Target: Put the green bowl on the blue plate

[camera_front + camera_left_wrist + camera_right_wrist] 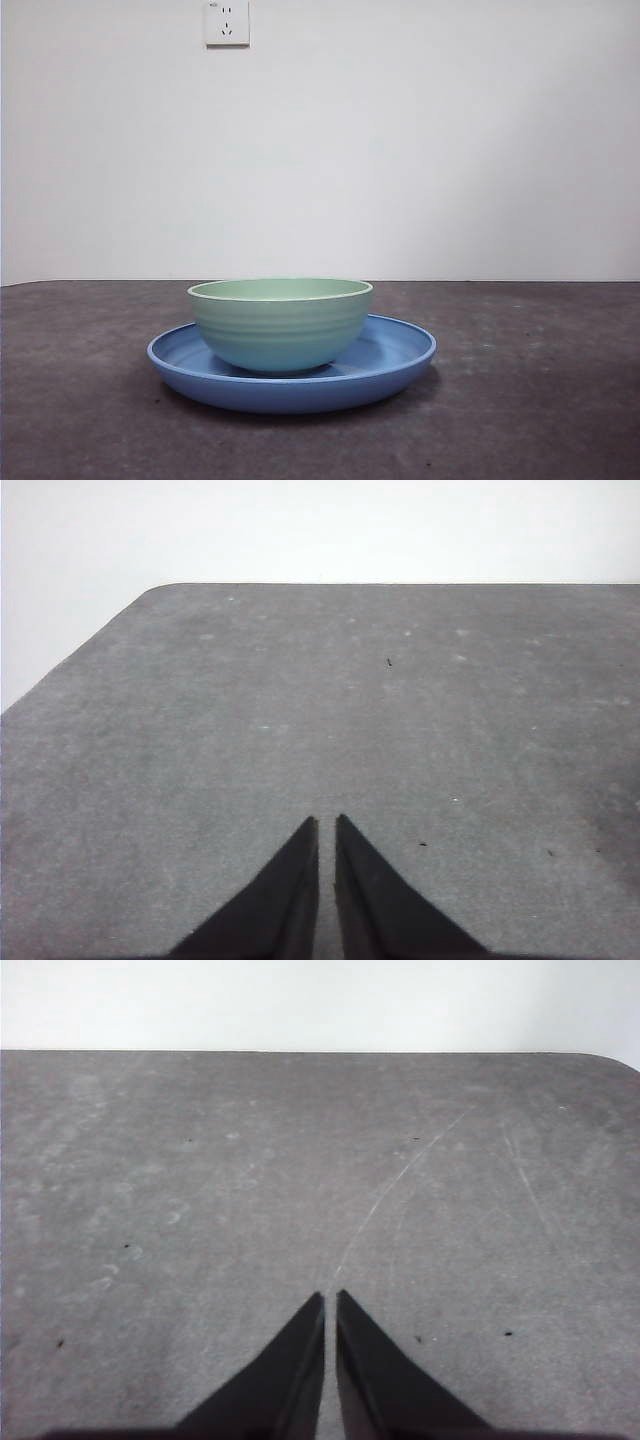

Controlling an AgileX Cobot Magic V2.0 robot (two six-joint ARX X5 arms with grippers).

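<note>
table (560,420): dark grey, speckled, fills the lower part of the front view; white wall behind, with a socket (227,22) at the top edge, left of centre.

blue plate (400,352): lies flat on the table, lower centre of the front view, rim clear all round.

green bowl (280,325): upright on the blue plate, base touching the plate floor, sitting a little left of the plate's middle, so more blue shows on the right. judged: placement looks done.

left hand (326,822): clenched, the two black jaws nearly touching at the tips, grasping nothing; only bare table ahead of it. right hand (330,1298): likewise clenched and empty, over bare table with faint curved scratches. neither hand shows in the front view, so both appear well apart from the crockery.

risks from here, as judgement:
- bowl is off-centre; a knock to the table or a nudge to the plate could slide it toward the left rim, since the plate surface looks glossy.
- any arm sweep low across the middle of the table could strike the bowl's wall and tip it or push it off the plate.
- no risk seen from a hand dragging the bowl, both being free of it.
</note>
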